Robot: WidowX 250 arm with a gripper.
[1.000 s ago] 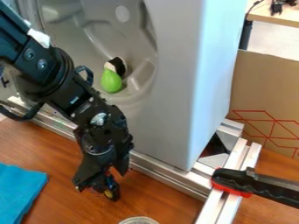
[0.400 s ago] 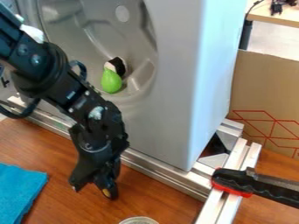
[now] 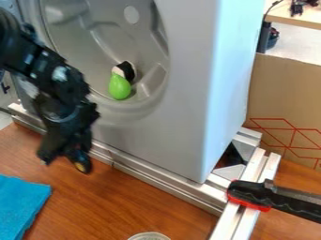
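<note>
The wooden desk [image 3: 144, 201] runs along the near side of a tall grey housing [image 3: 179, 122], with brown cardboard [image 3: 288, 103] marked in red lines standing at the far right. The black tool [image 3: 64, 159] hangs low over the desk at left, pointing down beside the metal rail [image 3: 160, 177] at the foot of the housing — I can't tell whether it is spread or pressed together. A small yellow spot shows near its tip. The blue cloth [image 3: 22, 204] lies on the desk at the near left, close to the tool. Farther off, a green toy [image 3: 119, 87] sits low in the housing's rounded hollow, against a black-and-white piece [image 3: 127, 70]. A black-and-red clamp [image 3: 251, 194] grips the rails at right — a round rim [image 3: 149, 236] shows at the near edge.
</note>
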